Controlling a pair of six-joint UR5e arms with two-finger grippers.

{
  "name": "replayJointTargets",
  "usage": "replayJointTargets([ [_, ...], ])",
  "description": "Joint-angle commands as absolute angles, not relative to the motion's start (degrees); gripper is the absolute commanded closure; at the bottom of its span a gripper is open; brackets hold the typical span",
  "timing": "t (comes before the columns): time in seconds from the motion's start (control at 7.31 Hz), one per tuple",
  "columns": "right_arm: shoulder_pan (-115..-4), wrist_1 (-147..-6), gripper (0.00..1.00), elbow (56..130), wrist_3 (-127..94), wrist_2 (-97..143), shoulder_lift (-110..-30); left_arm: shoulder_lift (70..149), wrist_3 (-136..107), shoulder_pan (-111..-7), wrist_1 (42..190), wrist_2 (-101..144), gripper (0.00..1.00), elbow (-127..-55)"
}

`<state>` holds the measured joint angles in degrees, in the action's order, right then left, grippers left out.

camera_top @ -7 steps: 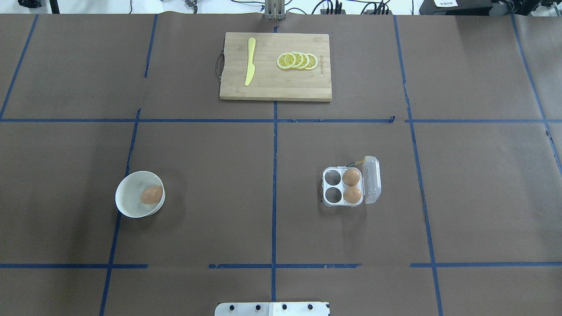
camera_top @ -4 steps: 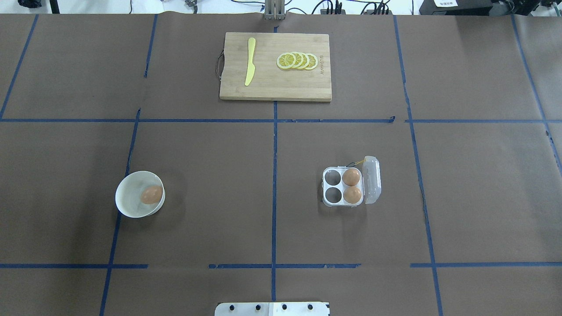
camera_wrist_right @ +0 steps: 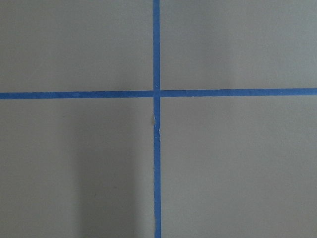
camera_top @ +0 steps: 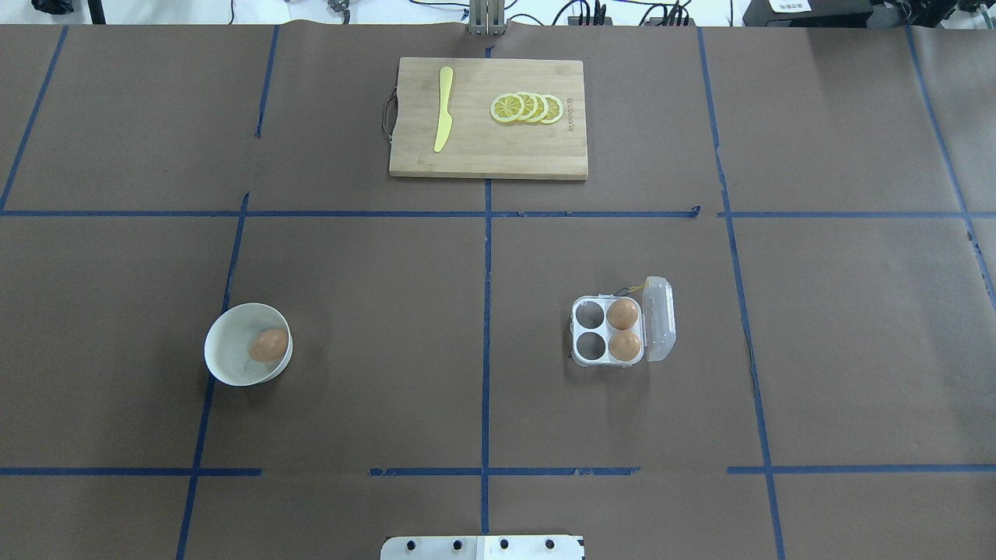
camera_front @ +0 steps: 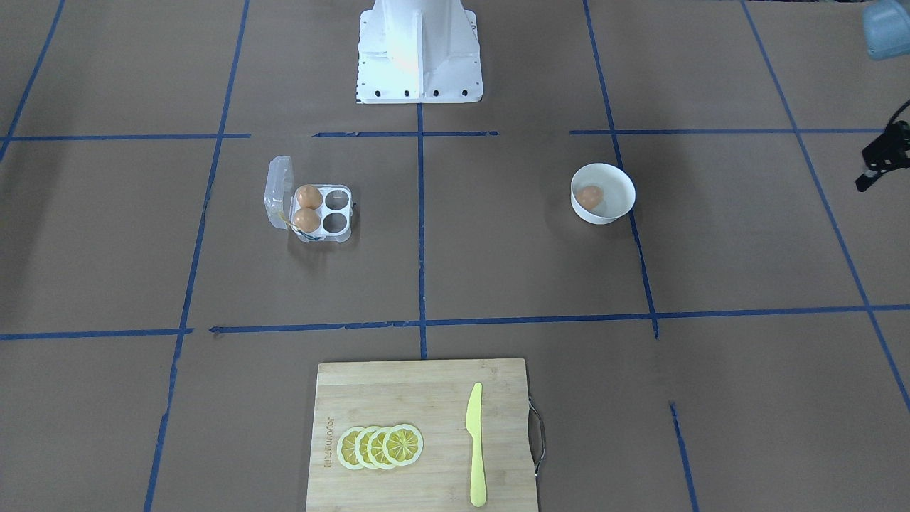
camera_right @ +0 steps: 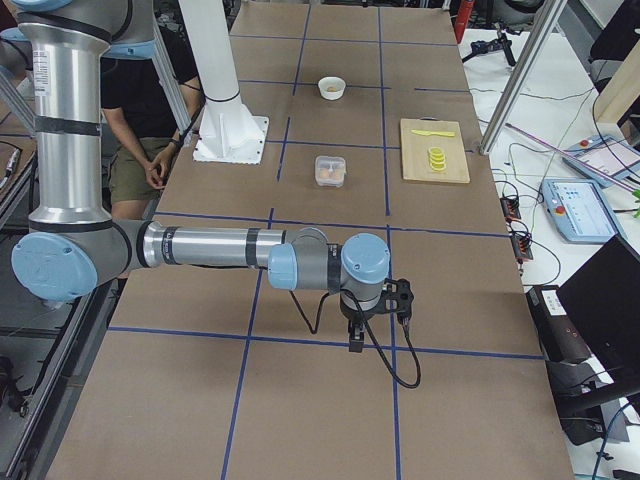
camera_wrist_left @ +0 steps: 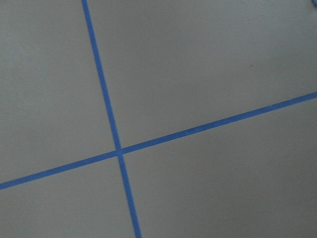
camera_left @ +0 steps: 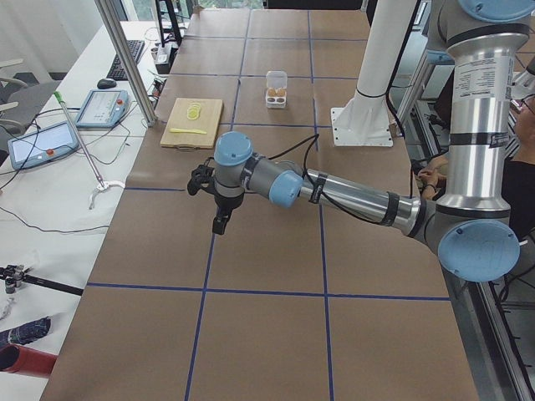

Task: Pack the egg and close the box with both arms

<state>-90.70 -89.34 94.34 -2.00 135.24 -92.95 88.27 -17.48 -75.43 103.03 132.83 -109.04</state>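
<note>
Meanwhile, the egg (camera_top: 268,344) lies in a white bowl (camera_top: 226,367) on the robot's left half of the table (camera_top: 373,311), well apart from the box (camera_top: 590,333) on the right half. The box's clear lid stands open on the side away from the bowl; two other eggs (camera_top: 622,313) fill the cells nearest the lid, and the two cells facing the bowl are unfilled. A cutting board (camera_top: 475,159) with a yellow knife (camera_top: 443,109) and lemon slices (camera_top: 527,107) sits at the far edge, clear of both. The left end effector (camera_left: 219,219) and right end effector (camera_right: 355,340) hang over blue tape lines (camera_wrist_left: 118,150) near opposite table ends; whether their fingers are apart or together cannot be told.
</note>
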Motion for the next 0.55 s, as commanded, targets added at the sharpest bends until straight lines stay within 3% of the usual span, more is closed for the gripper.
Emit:
replayJointTargets([
  [0.0, -90.7, -89.3, 0.00, 94.2, -2.0, 135.6, -92.7, 88.0, -42.7, -62.3, 115.9, 132.2, 0.00, -111.7],
  [0.41, -90.7, -89.3, 0.00, 94.6, -2.1, 135.5, -93.3, 88.0, -63.4, -45.4, 122.0, 118.9, 0.04, -114.7],
])
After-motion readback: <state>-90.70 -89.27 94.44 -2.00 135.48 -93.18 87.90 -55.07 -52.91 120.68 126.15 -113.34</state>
